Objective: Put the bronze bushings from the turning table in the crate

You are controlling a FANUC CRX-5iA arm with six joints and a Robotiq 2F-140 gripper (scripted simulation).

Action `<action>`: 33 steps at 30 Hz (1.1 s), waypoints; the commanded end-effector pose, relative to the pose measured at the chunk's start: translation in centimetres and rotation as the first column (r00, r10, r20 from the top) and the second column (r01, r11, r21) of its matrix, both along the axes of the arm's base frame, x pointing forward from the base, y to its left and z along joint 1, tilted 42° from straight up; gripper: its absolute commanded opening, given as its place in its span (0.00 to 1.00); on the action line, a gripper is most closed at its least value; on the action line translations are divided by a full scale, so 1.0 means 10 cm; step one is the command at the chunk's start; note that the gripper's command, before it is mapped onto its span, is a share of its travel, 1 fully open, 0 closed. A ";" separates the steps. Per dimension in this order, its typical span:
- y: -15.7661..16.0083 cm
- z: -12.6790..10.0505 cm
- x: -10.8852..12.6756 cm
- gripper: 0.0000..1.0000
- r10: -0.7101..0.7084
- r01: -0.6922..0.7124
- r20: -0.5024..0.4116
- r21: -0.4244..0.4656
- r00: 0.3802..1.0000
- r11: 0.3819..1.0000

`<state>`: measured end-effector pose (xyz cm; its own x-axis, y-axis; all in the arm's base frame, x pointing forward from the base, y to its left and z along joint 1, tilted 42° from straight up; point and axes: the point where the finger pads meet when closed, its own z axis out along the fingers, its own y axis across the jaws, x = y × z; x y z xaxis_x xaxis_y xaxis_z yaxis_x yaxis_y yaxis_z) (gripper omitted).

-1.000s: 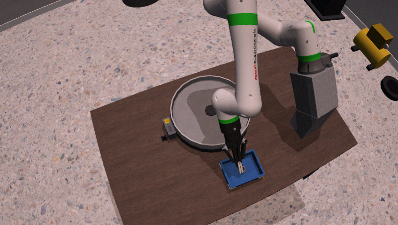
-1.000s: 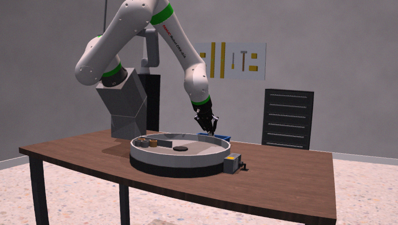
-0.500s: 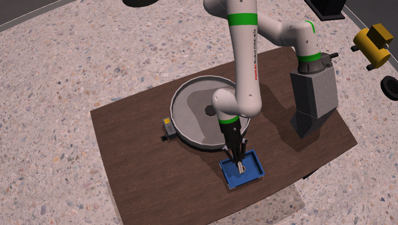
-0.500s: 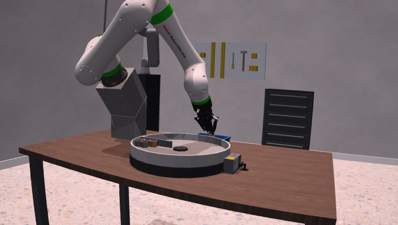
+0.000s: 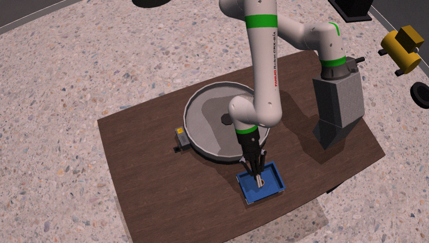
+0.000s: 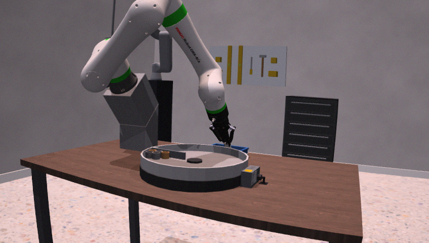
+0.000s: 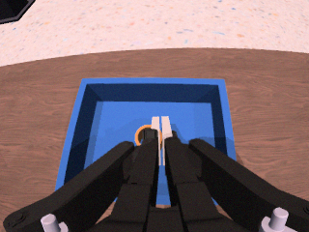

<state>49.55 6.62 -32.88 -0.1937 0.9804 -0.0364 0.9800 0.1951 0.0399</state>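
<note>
My gripper (image 5: 259,184) (image 6: 227,145) (image 7: 160,128) points down inside the blue crate (image 5: 266,195) (image 6: 242,149) (image 7: 154,81). It is shut on a bronze bushing (image 5: 263,183) (image 7: 137,135), pinching one side of its wall, with the ring beside the fingers. Whether the bushing touches the crate floor is unclear. On the turning table (image 5: 198,126) (image 6: 192,173), in the exterior view, one bronze bushing (image 6: 165,154) stands beside steel bushings (image 6: 155,155) (image 6: 148,154). Another bronze rim (image 6: 153,150) shows behind them. The arm hides this group in the top view.
A grey guide wall (image 6: 177,154) runs inside the turning table's raised rim, near its dark hub (image 5: 226,119) (image 6: 194,160). A grey drive box (image 5: 182,138) (image 6: 250,176) sits against the rim. The crate's side walls stand close around the gripper.
</note>
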 end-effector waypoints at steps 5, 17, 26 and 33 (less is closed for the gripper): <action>-0.01 -0.02 0.00 0.00 0.000 0.000 0.000 0.000 1.000 1.000; -0.03 -0.03 0.01 0.00 0.000 0.000 0.000 0.000 1.000 1.000; -0.03 -0.03 0.01 0.00 0.000 0.000 0.000 0.000 1.000 1.000; -0.03 -0.03 0.01 0.00 0.000 0.000 0.000 0.000 1.000 1.000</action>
